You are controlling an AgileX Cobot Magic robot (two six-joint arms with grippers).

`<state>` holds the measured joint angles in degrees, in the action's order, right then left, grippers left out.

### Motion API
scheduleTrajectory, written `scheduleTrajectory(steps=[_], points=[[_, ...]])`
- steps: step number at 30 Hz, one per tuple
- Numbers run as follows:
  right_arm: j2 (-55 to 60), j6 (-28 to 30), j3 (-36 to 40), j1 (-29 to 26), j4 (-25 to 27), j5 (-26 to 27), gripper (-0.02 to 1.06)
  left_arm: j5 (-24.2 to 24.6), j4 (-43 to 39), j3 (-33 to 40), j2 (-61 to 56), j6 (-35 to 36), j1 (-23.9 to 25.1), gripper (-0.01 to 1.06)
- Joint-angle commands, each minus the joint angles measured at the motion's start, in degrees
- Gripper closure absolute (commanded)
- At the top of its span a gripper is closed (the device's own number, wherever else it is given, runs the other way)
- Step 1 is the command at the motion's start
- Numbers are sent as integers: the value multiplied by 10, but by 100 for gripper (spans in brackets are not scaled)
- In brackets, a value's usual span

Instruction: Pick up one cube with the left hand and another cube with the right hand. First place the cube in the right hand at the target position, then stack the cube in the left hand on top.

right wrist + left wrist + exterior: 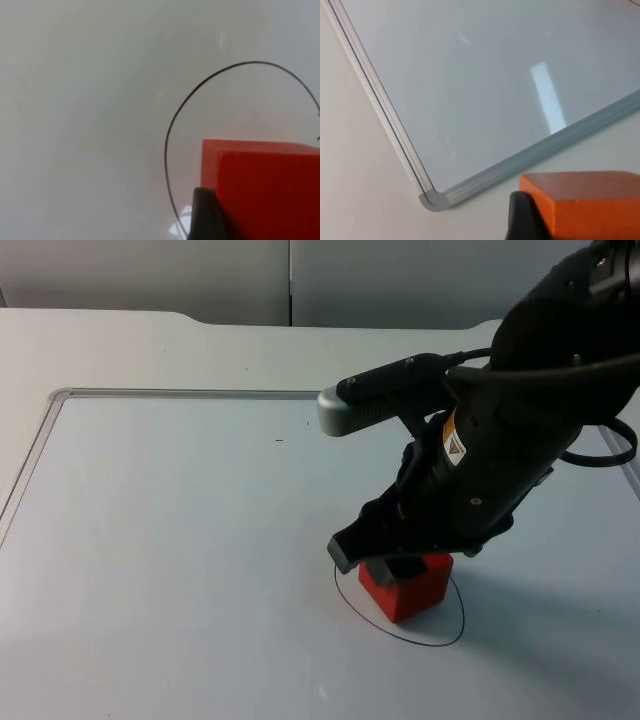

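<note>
- We see the right tool (400,565) low over the worktop (180,540), its fingers closed on a red cube (408,590) that sits inside a thin black circle (440,640) drawn on the glossy board.
- From above, the cube rests on the board within the circle, with the black arm (500,440) leaning down over it from the picture's upper right.
- In the right wrist view, we find the red cube (265,190) pressed against a black fingertip (205,215), the circle line (172,125) curving around it; the cube lies within the ring, close to its edge.
- In the left wrist view, we see an orange cube (585,205) held against a black fingertip (522,220) of the left tool (530,225), so that tool is clamped on its cube.
- Beyond the orange cube, the rounded corner (432,200) of the board's pale frame (545,147) shows, with the bare worktop (355,175) outside it; the cube hangs over that outer strip, beside the frame.
- The board's surface carries soft reflections of light (547,95), and a grey wall (200,275) closes the scene at the back.
</note>
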<state>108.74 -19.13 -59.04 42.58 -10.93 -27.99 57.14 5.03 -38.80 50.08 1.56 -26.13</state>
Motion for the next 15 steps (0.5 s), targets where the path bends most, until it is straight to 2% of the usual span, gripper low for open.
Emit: scheduleTrajectory(steps=[1,7,10,12,14,15], points=[[1,-1,2,2,-7,-13,105,-9,5,2,-3,4,-3,103],[1,-1,2,2,-9,-24,104,-10,5,2,-3,4,-3,103],[1,-1,2,2,-9,-24,100,-10,5,2,-3,4,-3,103],[1,-1,2,2,-9,-24,91,-10,5,2,-3,4,-3,103],[1,-4,2,2,-9,-24,77,-10,5,2,-3,4,-3,103],[1,-4,2,2,-9,-24,77,-10,5,2,-3,4,-3,103]])
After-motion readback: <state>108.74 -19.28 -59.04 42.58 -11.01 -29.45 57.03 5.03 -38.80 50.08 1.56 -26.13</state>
